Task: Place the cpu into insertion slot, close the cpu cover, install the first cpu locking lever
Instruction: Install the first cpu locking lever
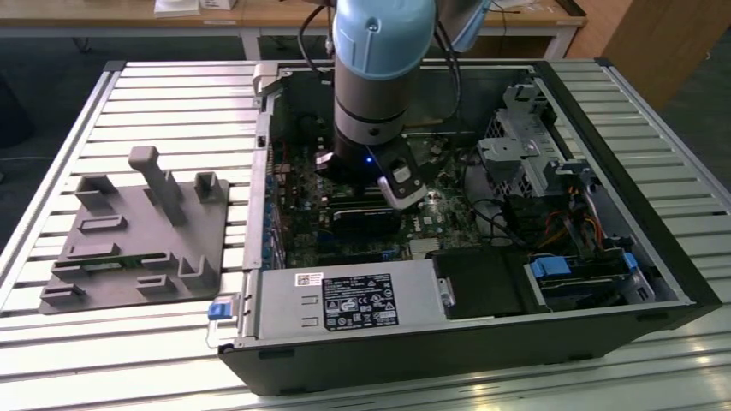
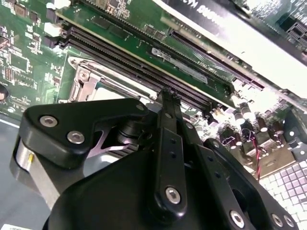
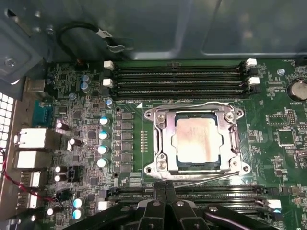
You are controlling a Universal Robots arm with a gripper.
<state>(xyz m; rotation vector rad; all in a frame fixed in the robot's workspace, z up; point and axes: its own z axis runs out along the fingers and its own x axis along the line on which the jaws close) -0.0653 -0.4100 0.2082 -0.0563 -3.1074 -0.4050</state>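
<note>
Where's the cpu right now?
In the first wrist view the cpu sits in the socket under the closed cover, between the two banks of memory slots.

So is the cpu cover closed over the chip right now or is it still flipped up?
Closed. In the first wrist view the cpu cover lies flat around the cpu, whose metal face shows through its square opening.

Even indoor light; glare whitens a card [image 2: 268, 43] in the second wrist view, nearby parts blurred.
</note>
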